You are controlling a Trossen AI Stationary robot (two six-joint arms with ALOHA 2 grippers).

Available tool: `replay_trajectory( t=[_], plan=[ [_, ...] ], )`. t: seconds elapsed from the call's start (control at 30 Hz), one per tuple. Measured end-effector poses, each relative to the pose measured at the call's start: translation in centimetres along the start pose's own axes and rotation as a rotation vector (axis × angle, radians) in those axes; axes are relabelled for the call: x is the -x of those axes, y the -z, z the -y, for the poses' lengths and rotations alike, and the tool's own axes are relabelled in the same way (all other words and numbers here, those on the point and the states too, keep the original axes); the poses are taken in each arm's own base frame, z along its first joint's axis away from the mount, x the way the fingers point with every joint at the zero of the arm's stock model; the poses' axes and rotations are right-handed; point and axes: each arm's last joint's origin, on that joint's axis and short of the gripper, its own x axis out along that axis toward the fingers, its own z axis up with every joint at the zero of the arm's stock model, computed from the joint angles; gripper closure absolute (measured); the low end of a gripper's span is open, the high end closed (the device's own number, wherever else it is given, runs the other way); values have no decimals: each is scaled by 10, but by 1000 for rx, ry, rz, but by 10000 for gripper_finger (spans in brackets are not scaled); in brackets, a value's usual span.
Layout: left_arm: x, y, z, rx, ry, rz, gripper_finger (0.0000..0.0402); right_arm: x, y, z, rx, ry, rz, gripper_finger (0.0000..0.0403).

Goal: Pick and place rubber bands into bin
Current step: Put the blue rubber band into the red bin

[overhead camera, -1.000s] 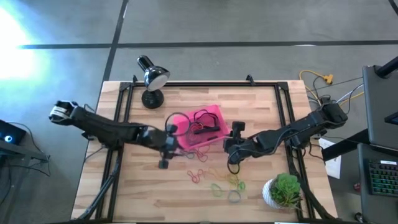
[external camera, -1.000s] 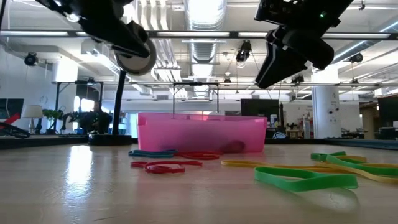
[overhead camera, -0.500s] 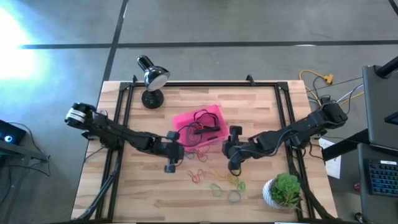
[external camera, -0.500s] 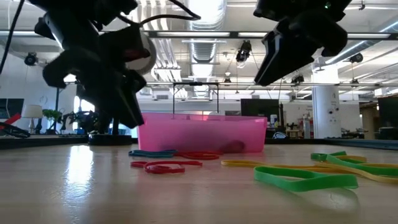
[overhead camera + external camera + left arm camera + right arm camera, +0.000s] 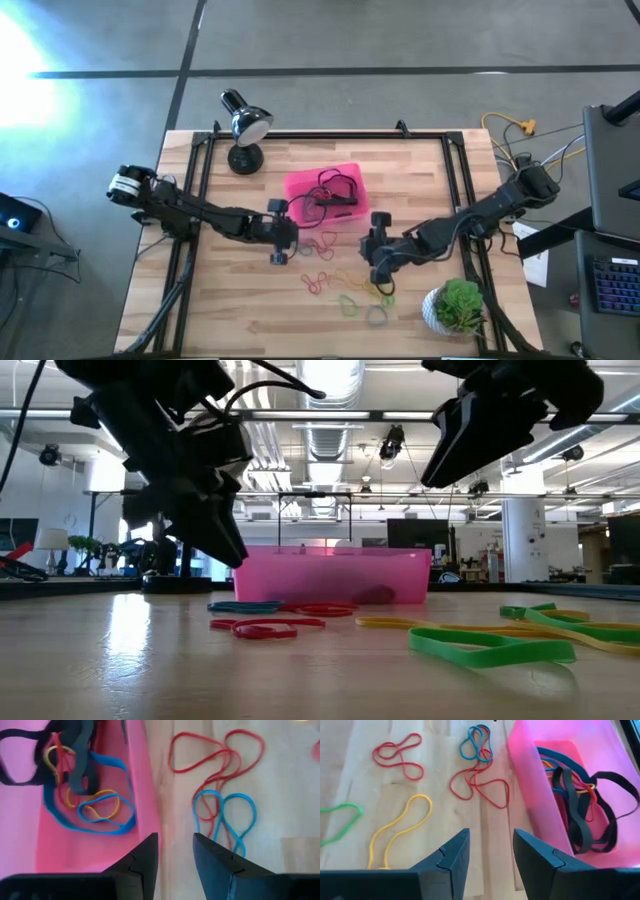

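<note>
The wooden table (image 5: 230, 310) carries everything, with the pink bin (image 5: 300, 186) near its middle, slightly toward the far edge. The bin already holds several rubber bands, black, blue and yellow among them.

The left gripper (image 5: 279, 238) hangs beside the bin's near-left corner, its fingers (image 5: 145, 862) spread with a narrow gap and nothing between them. The right gripper (image 5: 380, 262) hovers just off the bin's near-right corner, above the loose bands; its jaws also stand apart and empty.

The rubber bands still outside the bin lie between the bin and the near edge: a red and blue tangle (image 5: 479, 767) just beside the bin wall, a red loop (image 5: 397, 755), a yellow loop (image 5: 400, 827) and green ones (image 5: 490, 645) nearer the plant pot (image 5: 455, 308).

These loops look thin, light and floppy, lying flat on the wood. A pinch probably works best across a single strand where a loop bulges clear of its neighbours; crossed strands would likely drag others along.
</note>
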Motion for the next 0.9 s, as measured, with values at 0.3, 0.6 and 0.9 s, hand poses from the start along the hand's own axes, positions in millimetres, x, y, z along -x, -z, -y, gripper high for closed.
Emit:
replay_trajectory(
  t=[0.3,0.6,0.9],
  plan=[
    [0,-3,9,73,221,-8,295,5,2,-11,11,-27,15,275],
    [-18,2,20,57,252,-36,295,5,2,-11,-2,-29,19,280],
    [-26,7,22,46,234,-77,295,5,3,-12,4,-30,17,288]
  ],
)
